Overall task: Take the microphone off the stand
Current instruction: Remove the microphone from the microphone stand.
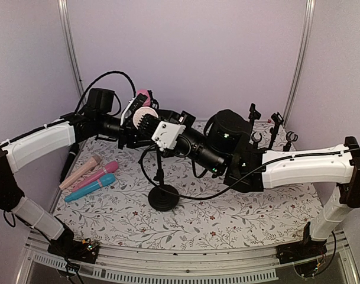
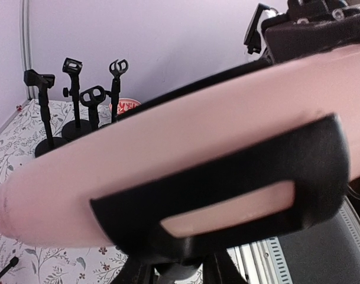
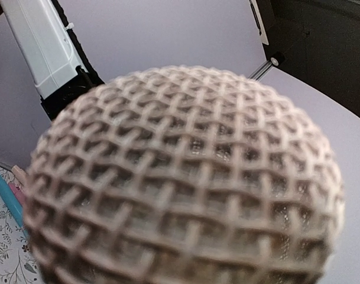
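At centre left of the overhead view, the left gripper sits at the top of the black round-based stand, jaws apparently clenched, on what cannot be told. The pale pink microphone rests in the stand's black clip, slanting close across the left wrist view. Right of it, the right gripper faces the microphone's woven mesh head, its grasp impossible to tell.
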`<action>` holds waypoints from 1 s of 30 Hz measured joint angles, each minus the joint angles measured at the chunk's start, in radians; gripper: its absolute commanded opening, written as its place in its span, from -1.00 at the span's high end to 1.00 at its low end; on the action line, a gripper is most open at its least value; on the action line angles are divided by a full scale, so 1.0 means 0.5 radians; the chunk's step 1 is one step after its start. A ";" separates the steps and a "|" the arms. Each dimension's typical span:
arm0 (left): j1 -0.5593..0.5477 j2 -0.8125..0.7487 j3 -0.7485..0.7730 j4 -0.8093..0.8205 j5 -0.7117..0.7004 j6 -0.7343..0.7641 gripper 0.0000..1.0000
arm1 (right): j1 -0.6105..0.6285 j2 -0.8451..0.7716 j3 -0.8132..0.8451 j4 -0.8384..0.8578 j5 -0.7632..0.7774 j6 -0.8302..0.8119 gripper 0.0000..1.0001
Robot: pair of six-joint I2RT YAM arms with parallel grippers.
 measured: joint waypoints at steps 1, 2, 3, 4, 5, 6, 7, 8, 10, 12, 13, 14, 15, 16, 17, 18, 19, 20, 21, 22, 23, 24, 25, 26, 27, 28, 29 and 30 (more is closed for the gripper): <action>-0.008 0.016 0.018 0.004 0.005 0.000 1.00 | 0.003 -0.012 -0.007 -0.001 0.014 -0.014 0.92; -0.014 0.033 0.034 0.011 0.006 0.001 1.00 | 0.003 -0.020 -0.013 -0.001 0.023 -0.022 0.92; -0.021 0.049 0.048 0.017 0.008 0.001 1.00 | 0.003 -0.031 -0.024 -0.001 0.031 -0.032 0.92; -0.028 0.063 0.058 0.024 0.010 0.001 1.00 | 0.004 -0.043 -0.035 -0.002 0.040 -0.037 0.92; -0.036 0.078 0.069 0.032 0.011 0.001 1.00 | 0.005 -0.051 -0.044 -0.002 0.052 -0.040 0.92; -0.043 0.091 0.079 0.034 0.014 0.001 1.00 | 0.007 -0.062 -0.056 -0.002 0.061 -0.044 0.92; -0.050 0.105 0.090 0.037 0.014 0.001 1.00 | 0.008 -0.073 -0.070 -0.003 0.071 -0.050 0.92; -0.059 0.124 0.105 0.038 0.016 0.001 1.00 | 0.009 -0.086 -0.083 -0.005 0.084 -0.058 0.92; -0.072 0.156 0.133 0.039 0.020 0.002 1.00 | 0.013 -0.105 -0.101 -0.010 0.107 -0.066 0.92; -0.087 0.191 0.166 0.043 0.029 0.002 1.00 | 0.017 -0.128 -0.114 -0.027 0.134 -0.073 0.92; -0.093 0.207 0.181 0.046 0.035 0.002 1.00 | 0.021 -0.140 -0.121 -0.033 0.150 -0.077 0.92; -0.101 0.220 0.190 0.054 0.040 0.002 1.00 | 0.026 -0.150 -0.125 -0.040 0.169 -0.082 0.92; -0.105 0.228 0.197 0.057 0.045 0.002 1.00 | 0.031 -0.157 -0.130 -0.044 0.179 -0.084 0.92; -0.111 0.237 0.204 0.060 0.049 0.002 1.00 | 0.037 -0.166 -0.137 -0.047 0.193 -0.088 0.92; -0.117 0.247 0.210 0.066 0.051 0.002 1.00 | 0.042 -0.175 -0.141 -0.052 0.210 -0.090 0.92; -0.123 0.256 0.215 0.070 0.055 0.002 1.00 | 0.048 -0.182 -0.145 -0.060 0.225 -0.092 0.92; -0.126 0.261 0.217 0.073 0.056 0.005 1.00 | 0.053 -0.189 -0.148 -0.065 0.237 -0.095 0.92; -0.130 0.266 0.218 0.077 0.060 0.009 1.00 | 0.060 -0.195 -0.150 -0.071 0.246 -0.096 0.92; -0.134 0.269 0.219 0.079 0.065 0.016 1.00 | 0.069 -0.201 -0.153 -0.078 0.259 -0.098 0.92; -0.137 0.271 0.220 0.080 0.069 0.021 1.00 | 0.079 -0.210 -0.157 -0.082 0.268 -0.102 0.92; -0.142 0.272 0.222 0.079 0.072 0.025 1.00 | 0.088 -0.216 -0.162 -0.083 0.278 -0.105 0.92; -0.145 0.275 0.225 0.078 0.076 0.029 1.00 | 0.095 -0.223 -0.163 -0.086 0.285 -0.108 0.92; -0.150 0.280 0.234 0.075 0.081 0.031 1.00 | 0.101 -0.231 -0.163 -0.094 0.294 -0.110 0.92; -0.156 0.288 0.250 0.074 0.082 0.031 1.00 | 0.109 -0.242 -0.165 -0.099 0.307 -0.110 0.92; -0.161 0.295 0.260 0.075 0.083 0.031 1.00 | 0.112 -0.251 -0.166 -0.104 0.316 -0.110 0.92; -0.166 0.303 0.272 0.075 0.085 0.031 1.00 | 0.118 -0.264 -0.170 -0.113 0.323 -0.111 0.92; -0.174 0.312 0.287 0.075 0.086 0.031 1.00 | 0.127 -0.279 -0.174 -0.123 0.335 -0.112 0.92; -0.177 0.317 0.293 0.076 0.087 0.031 1.00 | 0.133 -0.287 -0.175 -0.126 0.340 -0.113 0.92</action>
